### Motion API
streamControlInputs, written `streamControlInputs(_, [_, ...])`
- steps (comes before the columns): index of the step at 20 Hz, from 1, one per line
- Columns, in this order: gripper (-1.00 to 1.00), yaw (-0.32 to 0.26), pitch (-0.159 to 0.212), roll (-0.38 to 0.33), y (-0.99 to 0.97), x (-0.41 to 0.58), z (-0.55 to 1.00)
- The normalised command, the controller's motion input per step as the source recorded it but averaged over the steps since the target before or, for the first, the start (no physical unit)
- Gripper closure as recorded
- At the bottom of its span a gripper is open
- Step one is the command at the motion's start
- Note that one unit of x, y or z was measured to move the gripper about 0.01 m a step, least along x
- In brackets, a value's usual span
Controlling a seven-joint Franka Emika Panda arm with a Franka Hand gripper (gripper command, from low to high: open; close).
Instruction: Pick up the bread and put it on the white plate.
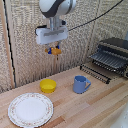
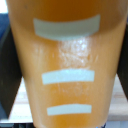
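Observation:
My gripper (image 1: 53,50) hangs high above the wooden table, shut on the loaf (image 1: 54,50), a small orange-brown block held between the blue-tipped fingers. The wrist view is filled by the bread (image 2: 67,65), orange with pale stripes, pinched between dark finger pads at both sides. The white dish (image 1: 30,109), a round flat plate with a faint reddish rim band, lies on the table at the exterior view's lower left, well below and to the left of the gripper.
A small yellow bowl (image 1: 48,86) sits just beyond the plate. A blue cup (image 1: 80,84) stands to its right. A dark toaster oven (image 1: 113,54) with a rack occupies the exterior view's right. A woven panel backs the table.

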Motion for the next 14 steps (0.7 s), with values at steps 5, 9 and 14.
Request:
streamControlInputs(5, [1.0, 0.0, 0.0, -0.042, 0.85, -0.319, -0.07])
streamControlInputs(9, [1.0, 0.0, 0.0, -0.053, 0.78, -0.275, -0.29])
streamControlInputs(14, [1.0, 0.0, -0.012, -0.021, 0.58, -0.239, -0.41])
